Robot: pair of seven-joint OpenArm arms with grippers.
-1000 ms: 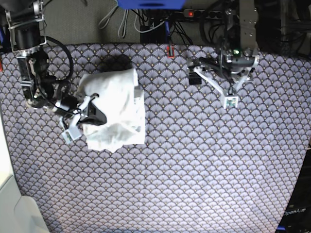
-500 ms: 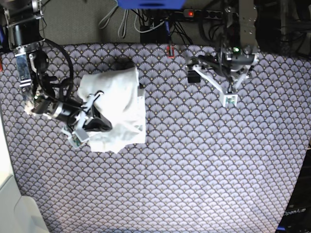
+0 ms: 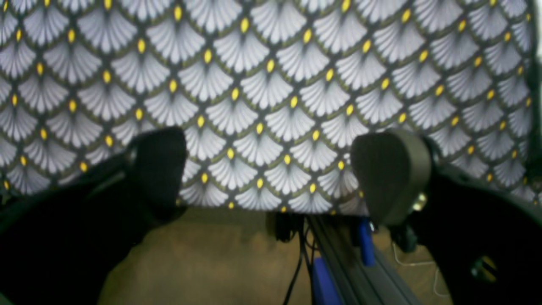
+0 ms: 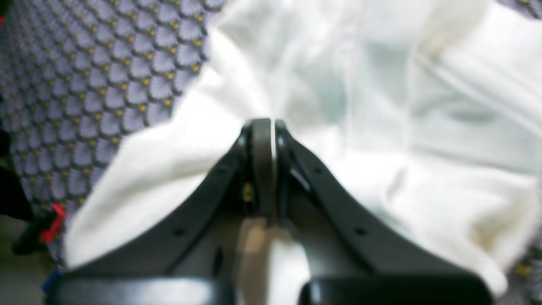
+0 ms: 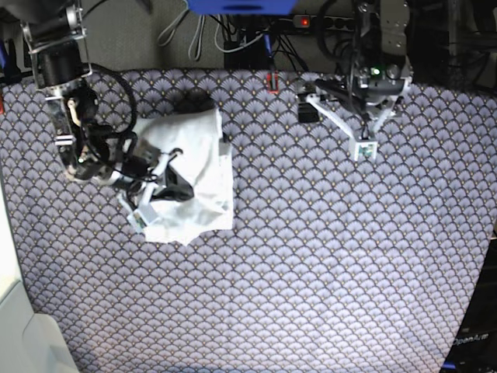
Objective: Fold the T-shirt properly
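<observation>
Purple-grey cloth with a scallop pattern and small yellow dots [image 5: 311,256] covers the whole desk, and behind its far edge lie dark cables and a power strip with one red light [image 5: 311,21]. One plain white short-sleeved T-shirt of thin soft cloth [image 5: 203,167] lies bunched and partly doubled over on the left half of the base view, its folds rumpled rather than flat. Two arms are in view. The right pincer [image 5: 167,186] hangs over the near-left part of the shirt; in the right wrist view its two dark fingers [image 4: 262,140] meet with almost no gap above the white cloth, though the blur hides whether any cloth is caught between them. The left pincer [image 5: 363,148] hangs over bare patterned cloth, well apart from the shirt, its two rounded pads [image 3: 391,173] spread wide with nothing between them.
</observation>
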